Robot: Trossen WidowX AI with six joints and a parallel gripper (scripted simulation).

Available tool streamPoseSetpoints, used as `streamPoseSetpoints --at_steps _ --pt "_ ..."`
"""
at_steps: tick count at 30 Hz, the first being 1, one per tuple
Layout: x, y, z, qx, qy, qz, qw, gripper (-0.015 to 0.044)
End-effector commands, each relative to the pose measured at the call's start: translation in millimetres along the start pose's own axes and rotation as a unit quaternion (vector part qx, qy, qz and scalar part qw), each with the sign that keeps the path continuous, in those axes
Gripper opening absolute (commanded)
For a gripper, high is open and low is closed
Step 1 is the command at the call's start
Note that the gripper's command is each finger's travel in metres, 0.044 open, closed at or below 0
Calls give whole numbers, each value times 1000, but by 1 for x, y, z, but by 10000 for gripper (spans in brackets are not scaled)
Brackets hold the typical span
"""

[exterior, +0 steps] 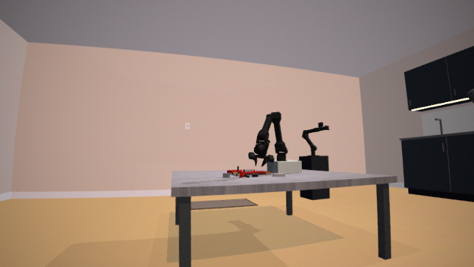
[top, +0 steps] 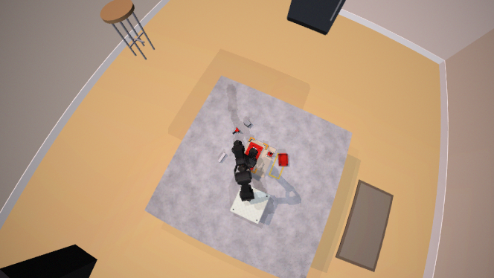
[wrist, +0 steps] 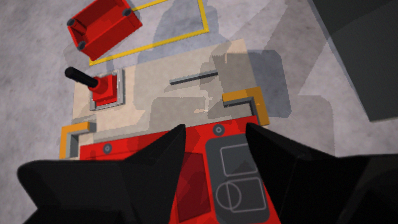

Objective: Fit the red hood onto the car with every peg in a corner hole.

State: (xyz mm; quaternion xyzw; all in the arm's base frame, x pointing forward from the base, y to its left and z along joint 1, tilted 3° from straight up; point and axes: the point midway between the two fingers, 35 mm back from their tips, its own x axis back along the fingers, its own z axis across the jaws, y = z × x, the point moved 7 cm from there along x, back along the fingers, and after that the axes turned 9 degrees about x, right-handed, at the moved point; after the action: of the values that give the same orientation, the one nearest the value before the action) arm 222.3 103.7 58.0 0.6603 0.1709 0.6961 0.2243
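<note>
The red chassis lies in the jig, whose orange corner brackets show in the wrist view. Two round grey studs show along its far edge, beside a dark grey panel with line markings. The fingers hide much of the deck, and I cannot make out the engine block clearly. A red hollow shell with dark round corners, apparently the hood, lies across the jig's side, partly over a yellow outline. My gripper is open and empty above the chassis, apart from the shell.
A red block with a black upright stick stands in a grey frame between shell and chassis. A yellow outline is marked beside the jig. Two grey blocks and a small red-and-black piece lie on the chassis's other side.
</note>
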Motion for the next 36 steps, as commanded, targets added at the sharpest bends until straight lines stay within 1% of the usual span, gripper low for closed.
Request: streamPoseSetpoints --at_steps 1,3,8,9,15,20,28,36 --pt "0 0 1 5 -1 1 1000 246" --pt "-2 4 9 44 -13 11 999 299" --pt "-10 19 38 192 -40 58 979 430" --pt "-12 23 43 220 -43 69 972 440" --pt "-27 58 78 372 -36 128 919 440" --pt "-42 90 101 489 -5 171 855 440" --pt "-55 119 122 594 43 202 777 440" --pt "-69 149 137 680 100 213 694 440"
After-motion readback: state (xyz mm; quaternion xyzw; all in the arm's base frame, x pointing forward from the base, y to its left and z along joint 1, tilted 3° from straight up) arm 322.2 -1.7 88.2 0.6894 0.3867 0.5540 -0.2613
